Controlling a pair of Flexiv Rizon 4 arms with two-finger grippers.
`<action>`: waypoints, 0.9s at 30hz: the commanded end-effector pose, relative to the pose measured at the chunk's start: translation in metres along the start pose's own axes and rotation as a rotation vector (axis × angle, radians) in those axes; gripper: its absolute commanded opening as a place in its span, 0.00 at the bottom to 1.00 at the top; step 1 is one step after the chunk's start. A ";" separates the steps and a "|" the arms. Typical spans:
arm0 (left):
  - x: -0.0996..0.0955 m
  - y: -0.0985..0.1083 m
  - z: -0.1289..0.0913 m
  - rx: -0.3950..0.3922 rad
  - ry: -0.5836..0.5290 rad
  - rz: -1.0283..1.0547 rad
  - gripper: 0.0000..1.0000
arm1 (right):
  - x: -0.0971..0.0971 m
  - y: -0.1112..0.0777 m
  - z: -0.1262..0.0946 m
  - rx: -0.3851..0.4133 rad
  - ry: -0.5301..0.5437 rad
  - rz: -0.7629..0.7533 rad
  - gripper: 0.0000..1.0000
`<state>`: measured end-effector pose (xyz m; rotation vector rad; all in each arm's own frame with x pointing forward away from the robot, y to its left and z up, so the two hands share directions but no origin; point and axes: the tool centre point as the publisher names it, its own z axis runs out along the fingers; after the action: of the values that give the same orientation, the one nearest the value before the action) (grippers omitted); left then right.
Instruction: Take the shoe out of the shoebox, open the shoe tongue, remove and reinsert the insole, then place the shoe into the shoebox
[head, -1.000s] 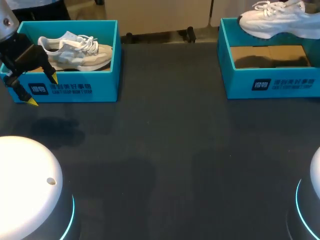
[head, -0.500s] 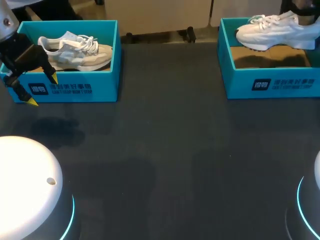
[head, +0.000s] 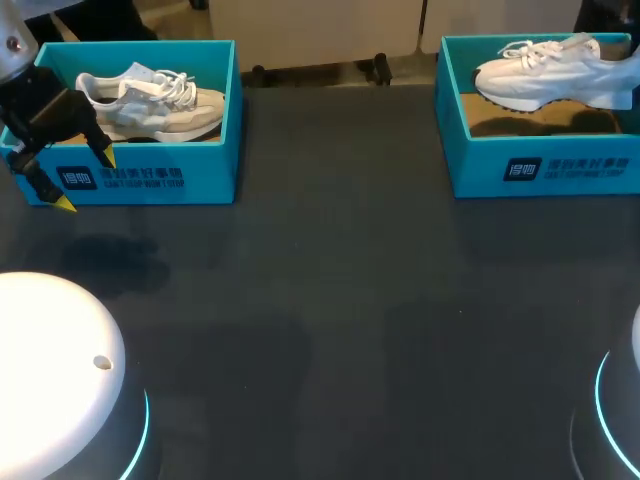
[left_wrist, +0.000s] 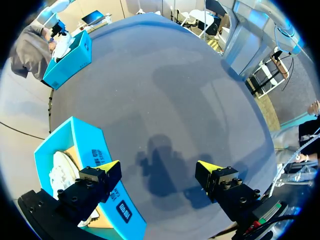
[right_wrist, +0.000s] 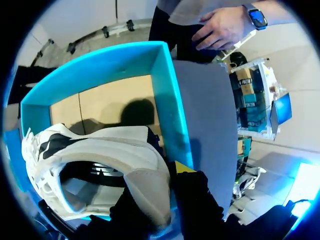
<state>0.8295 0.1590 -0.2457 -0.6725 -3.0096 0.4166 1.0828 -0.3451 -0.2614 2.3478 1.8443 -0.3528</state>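
The white shoe is now lower than a second ago, going down into the right box at upper right, so I judge the final placing nearly done. The right gripper pinches its heel. The left box, upper left, holds a beige shoe. The left gripper hangs spread at its front.

The white shoe hangs laces-up and roughly level inside the open teal shoebox. It is raised clear of the box's brown cardboard floor, where its shadow falls. Its toe points toward the box's left wall and its heel is near the right wall.
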 end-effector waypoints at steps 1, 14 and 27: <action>0.000 0.000 0.000 -0.004 0.002 0.001 1.00 | -0.002 -0.009 -0.001 -0.020 0.006 0.001 0.00; 0.000 0.000 0.000 -0.004 0.002 0.001 1.00 | 0.005 -0.017 0.020 -0.053 0.011 0.006 0.00; 0.000 0.000 0.000 -0.004 0.002 0.001 1.00 | 0.004 -0.027 0.026 -0.045 0.039 0.051 0.00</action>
<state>0.8295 0.1590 -0.2456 -0.6726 -3.0097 0.4166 1.0593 -0.3406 -0.2871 2.3825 1.7821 -0.2803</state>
